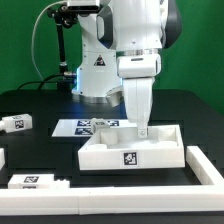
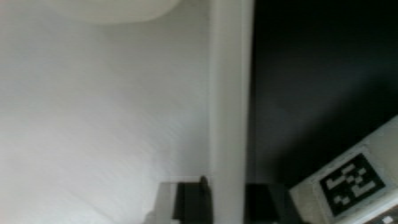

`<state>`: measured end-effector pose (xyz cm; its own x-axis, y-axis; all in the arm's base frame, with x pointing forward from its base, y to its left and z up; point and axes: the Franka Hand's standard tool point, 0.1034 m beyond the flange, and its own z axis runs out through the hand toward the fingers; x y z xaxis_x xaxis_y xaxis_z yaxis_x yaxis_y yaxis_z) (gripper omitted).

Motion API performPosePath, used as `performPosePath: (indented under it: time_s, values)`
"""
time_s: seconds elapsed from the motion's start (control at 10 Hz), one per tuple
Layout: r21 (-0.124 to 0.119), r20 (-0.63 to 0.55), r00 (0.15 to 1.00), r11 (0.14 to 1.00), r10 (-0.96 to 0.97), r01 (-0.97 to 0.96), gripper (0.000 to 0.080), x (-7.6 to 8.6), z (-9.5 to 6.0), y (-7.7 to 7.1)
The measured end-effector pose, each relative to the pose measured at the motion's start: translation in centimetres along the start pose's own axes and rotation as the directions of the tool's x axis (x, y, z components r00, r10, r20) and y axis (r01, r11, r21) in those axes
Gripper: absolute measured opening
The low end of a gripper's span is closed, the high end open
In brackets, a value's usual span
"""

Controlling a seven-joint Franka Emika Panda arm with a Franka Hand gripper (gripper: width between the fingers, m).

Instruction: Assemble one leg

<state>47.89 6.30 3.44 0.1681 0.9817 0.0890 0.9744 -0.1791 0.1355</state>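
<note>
The large flat white tray-like piece [image 1: 110,152] lies at the table's middle, a tag on its front wall. My gripper [image 1: 144,131] is lowered onto its far wall toward the exterior view's right. In the wrist view my gripper [image 2: 230,200] straddles that wall [image 2: 231,100]: one dark fingertip [image 2: 189,202] sits against each side, so it looks shut on the wall. One leg [image 1: 17,122], a small tagged white block, lies at the exterior view's left. Another leg [image 1: 35,182] lies at the front left. No leg is in the gripper.
The marker board [image 1: 80,126] lies behind the tray piece. A long white bar [image 1: 206,166] lies close to the tray's right side. A tagged white part [image 2: 356,180] shows on the dark table in the wrist view. The robot's base [image 1: 100,70] stands at the back.
</note>
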Motion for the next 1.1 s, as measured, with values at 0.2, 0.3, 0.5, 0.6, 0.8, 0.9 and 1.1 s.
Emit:
performPosePath:
  time_s: [0.2,0.3,0.5,0.6,0.8,0.9,1.1]
  values:
    - [0.011,0.0,0.996,0.996,-0.09,0.09,0.0057,0.9,1.2,0.2]
    - [0.024,0.007,0.994,0.993,-0.112,0.112,0.0057,1.2,1.8,0.4]
    - [0.038,0.025,0.992,0.992,-0.122,0.121,0.0057,0.8,2.3,0.5]
    - [0.039,0.025,0.992,0.992,-0.121,0.12,0.0057,0.8,2.4,0.4]
    - [0.042,0.025,0.992,0.992,-0.121,0.119,0.0057,0.7,2.5,0.3]
    - [0.043,0.025,0.992,0.992,-0.12,0.119,0.0057,0.7,2.5,0.3]
    - [0.041,0.022,0.991,0.99,-0.134,0.133,0.0057,1.0,2.7,0.4]
